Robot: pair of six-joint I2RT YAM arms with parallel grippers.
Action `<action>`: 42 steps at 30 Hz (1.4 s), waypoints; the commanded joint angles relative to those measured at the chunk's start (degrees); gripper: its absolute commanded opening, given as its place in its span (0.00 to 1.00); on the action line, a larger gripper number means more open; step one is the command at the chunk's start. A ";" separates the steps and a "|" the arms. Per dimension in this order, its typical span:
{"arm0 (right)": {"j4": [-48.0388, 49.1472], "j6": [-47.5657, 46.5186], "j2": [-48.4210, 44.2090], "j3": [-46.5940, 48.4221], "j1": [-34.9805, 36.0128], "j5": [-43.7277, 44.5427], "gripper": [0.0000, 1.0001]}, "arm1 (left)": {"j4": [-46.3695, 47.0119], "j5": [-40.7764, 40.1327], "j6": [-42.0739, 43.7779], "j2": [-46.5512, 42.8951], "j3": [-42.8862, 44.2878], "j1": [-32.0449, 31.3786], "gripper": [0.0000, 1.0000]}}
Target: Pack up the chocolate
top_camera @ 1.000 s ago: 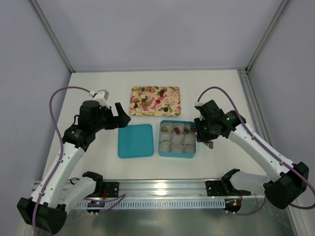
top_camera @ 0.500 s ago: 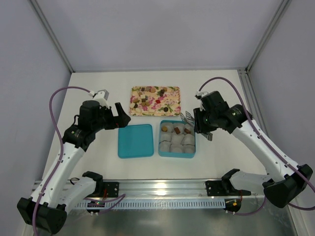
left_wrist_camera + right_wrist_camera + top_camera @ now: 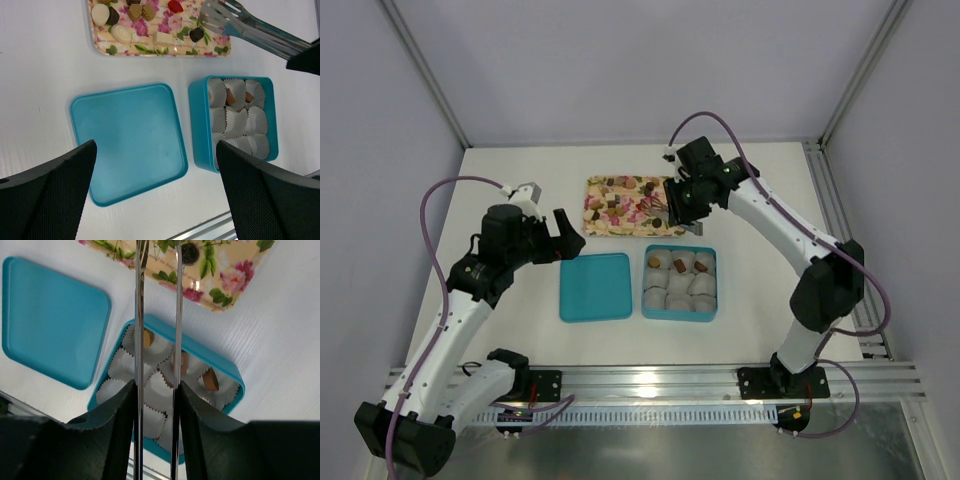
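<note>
Three chocolates [image 3: 210, 380] lie in the paper cups [image 3: 235, 120] of the teal box [image 3: 680, 316]; the rest wait on the flowered tray [image 3: 630, 228] at upper centre of the overhead view. Within the last second the right gripper [image 3: 680, 203] has swung from beside the box to over the tray's right end, clamped on metal tongs [image 3: 235, 17], so I judge a fresh pick is starting. The blades stand apart near a dark piece [image 3: 196, 34], apparently empty. The left gripper [image 3: 570, 232] hangs unmoved, jaws spread wide, above the teal lid [image 3: 130, 140]. The right wrist view cuts off the tong tips at its top edge; whether they touch the tray I cannot tell
</note>
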 commanded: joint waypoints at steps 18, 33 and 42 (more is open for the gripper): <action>0.98 -3.95 19.52 18.25 -0.64 1.10 0.41 | 1.07 -0.58 0.29 0.39 0.18 0.23 1.00; 0.81 -4.39 22.07 18.08 -0.55 0.76 0.40 | 1.06 -0.85 0.29 0.31 0.18 0.14 1.00; 0.90 -4.04 21.11 16.23 -0.55 0.23 0.32 | 0.98 -0.94 0.20 0.31 0.18 0.23 1.00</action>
